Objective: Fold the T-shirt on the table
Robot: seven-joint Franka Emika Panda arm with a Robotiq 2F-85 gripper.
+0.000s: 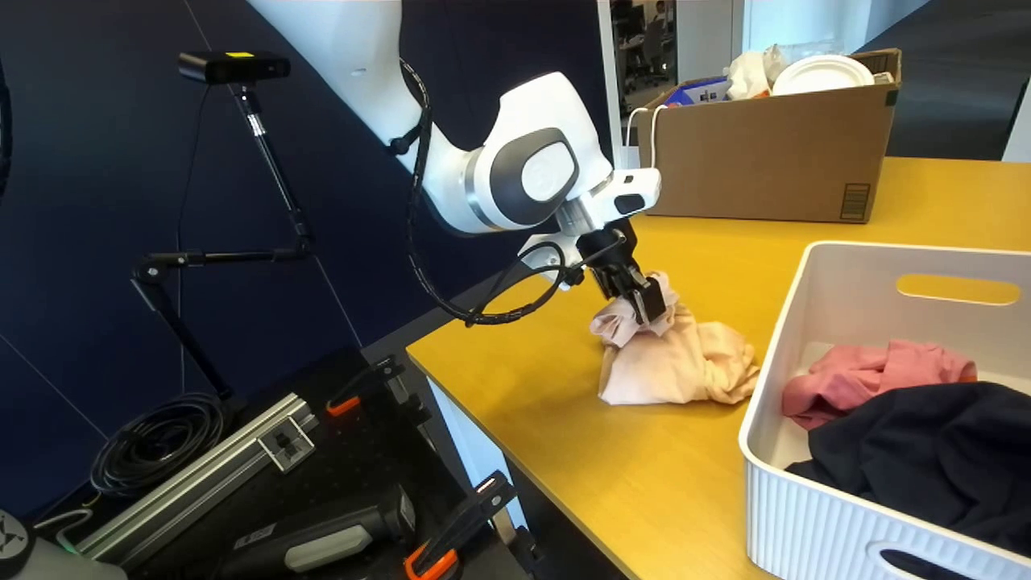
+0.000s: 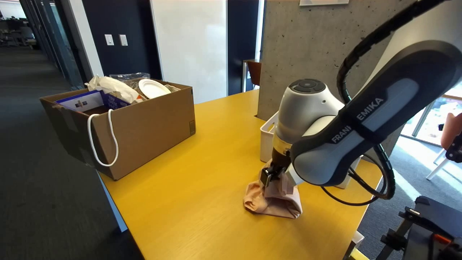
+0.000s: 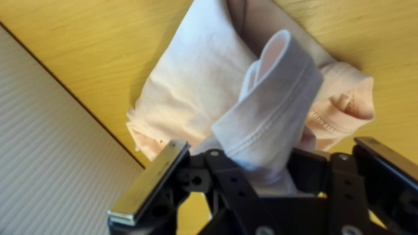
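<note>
The pale peach T-shirt (image 1: 660, 370) lies crumpled in a small bundle on the yellow-tan table (image 1: 556, 403). It also shows in an exterior view (image 2: 270, 204) and in the wrist view (image 3: 202, 85). Its lettered print does not show. My gripper (image 1: 644, 304) points down at the top of the bundle in both exterior views. In the wrist view my gripper (image 3: 271, 150) has its fingers nearly closed. A raised fold with a stitched hem stands between them and touches the fingers. The lower cloth under the fold is partly hidden.
A white plastic basket (image 1: 886, 507) stands close beside the T-shirt. It holds a red-pink garment (image 1: 878, 374) and a black garment (image 1: 926, 459). Its ribbed wall (image 3: 55, 156) is near the gripper in the wrist view. A full cardboard box (image 2: 155, 133) stands farther away.
</note>
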